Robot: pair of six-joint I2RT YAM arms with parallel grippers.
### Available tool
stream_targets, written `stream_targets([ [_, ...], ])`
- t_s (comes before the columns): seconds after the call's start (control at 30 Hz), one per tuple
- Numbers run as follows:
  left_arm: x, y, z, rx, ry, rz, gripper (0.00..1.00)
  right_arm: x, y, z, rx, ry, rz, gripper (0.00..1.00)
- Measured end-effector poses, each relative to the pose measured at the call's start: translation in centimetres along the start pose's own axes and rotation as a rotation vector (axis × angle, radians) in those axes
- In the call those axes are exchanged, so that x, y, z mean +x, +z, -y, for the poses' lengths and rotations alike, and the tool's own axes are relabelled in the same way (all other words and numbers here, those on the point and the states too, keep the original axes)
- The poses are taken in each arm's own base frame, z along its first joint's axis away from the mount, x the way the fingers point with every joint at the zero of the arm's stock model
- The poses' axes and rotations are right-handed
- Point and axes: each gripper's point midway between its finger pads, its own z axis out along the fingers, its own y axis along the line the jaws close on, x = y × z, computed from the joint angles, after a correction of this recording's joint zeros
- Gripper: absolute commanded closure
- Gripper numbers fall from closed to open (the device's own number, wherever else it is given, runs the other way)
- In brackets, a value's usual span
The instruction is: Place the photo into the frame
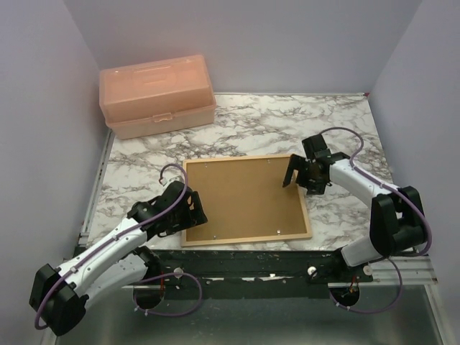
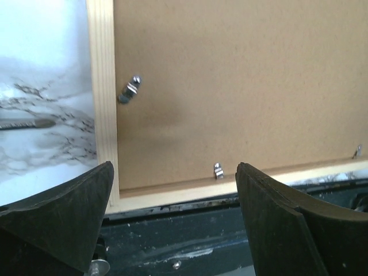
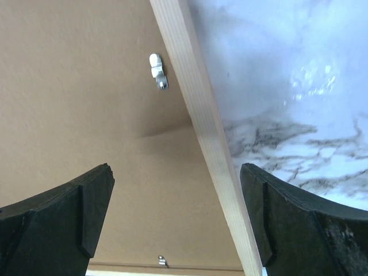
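**Both claws gape over the face-down frame**

The frame [image 1: 248, 238], thin pale-wood bars, lies flat on the veined marble table [image 1: 251, 122], and a matte brown backing board [image 1: 244, 198] fills its rectangle. The left gripper [image 2: 172, 172] hangs at the near left corner, jaws spread wide, gripping nothing. The right gripper [image 3: 175, 172] straddles the right bar, jaws just as wide. Small shiny metal clips [image 2: 129, 91] dot the board's edge. A peach plastic toolbox [image 1: 157, 95] sits far left.

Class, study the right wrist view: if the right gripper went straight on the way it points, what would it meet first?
Probably the light-wood side bar of the frame, which runs between the fingers of the open right gripper, or the brown backing board just inside it; depth is hard to judge.
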Motion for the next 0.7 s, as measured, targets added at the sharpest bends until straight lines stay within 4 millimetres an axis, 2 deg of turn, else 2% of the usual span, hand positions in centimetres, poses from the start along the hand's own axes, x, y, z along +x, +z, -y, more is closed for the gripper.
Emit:
stream_targets([
  [0.13,-1.5,0.8,-0.6,-0.051,0.001,0.010,0.11,-2.0,0.5,-0.1,0.006,-0.001,0.012,0.00],
  [0.3,-3.9,2.0,-2.1,-0.109,-0.021,0.038,0.11,-3.3,1.9,-0.7,0.006,-0.018,-0.006,0.00],
  [0.43,-5.0,3.1,-2.6,-0.128,-0.005,0.027,0.12,-2.8,2.5,-1.3,-0.025,-0.021,-0.039,0.00],
  [0.6,-5.1,4.2,-1.1,-0.061,0.045,-0.015,0.15,-1.8,2.8,-1.7,-0.078,-0.018,-0.058,0.00],
  [0.7,-4.7,4.7,-0.9,-0.047,0.071,-0.045,0.16,-1.1,2.6,-1.4,-0.101,-0.015,-0.052,0.00],
])
